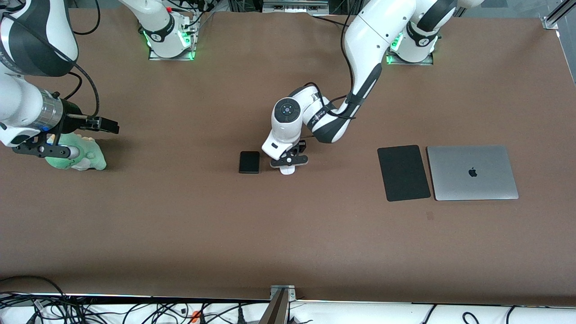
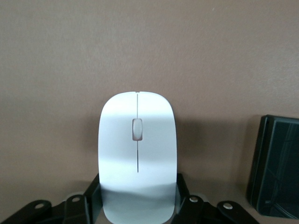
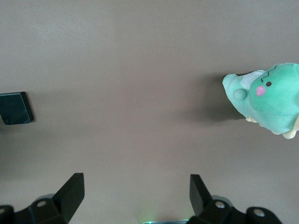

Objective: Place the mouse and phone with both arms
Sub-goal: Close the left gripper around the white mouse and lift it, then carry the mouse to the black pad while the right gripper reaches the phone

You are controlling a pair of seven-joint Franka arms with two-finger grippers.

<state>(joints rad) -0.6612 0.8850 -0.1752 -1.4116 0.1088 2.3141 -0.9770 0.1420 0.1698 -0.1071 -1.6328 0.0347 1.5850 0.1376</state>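
Note:
The white oval mouse (image 1: 287,170) (image 2: 138,154) lies at the middle of the brown table, and my left gripper (image 1: 288,162) (image 2: 138,189) is shut on it, one black finger pressed against each long side. The black phone (image 1: 249,162) (image 2: 275,165) (image 3: 16,108) lies flat right beside the mouse, toward the right arm's end. My right gripper (image 1: 41,150) (image 3: 136,186) hangs open over the right arm's end of the table, with only bare table between its fingers.
A green and white plush toy (image 1: 83,155) (image 3: 271,95) lies beneath the right hand. Toward the left arm's end, a flat black mouse pad (image 1: 403,173) lies beside a shut silver laptop (image 1: 472,172).

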